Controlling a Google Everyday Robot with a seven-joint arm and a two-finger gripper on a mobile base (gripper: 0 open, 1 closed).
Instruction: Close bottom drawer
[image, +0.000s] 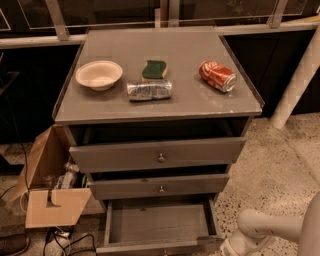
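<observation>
Our gripper (231, 248) sits low at the lower right, just beside the front right corner of the bottom drawer (157, 225), which stands pulled far out. We cannot tell whether the gripper is clenched or released. On the counter (200, 102), a red can (217, 76) bears white script.

Your cabinet top (200, 106) carries a bowl (99, 75), sponge (154, 69), silver can (149, 90) and red can (217, 76). Your gripper (234, 248) hangs low on the right, near the floor (272, 165).
</observation>
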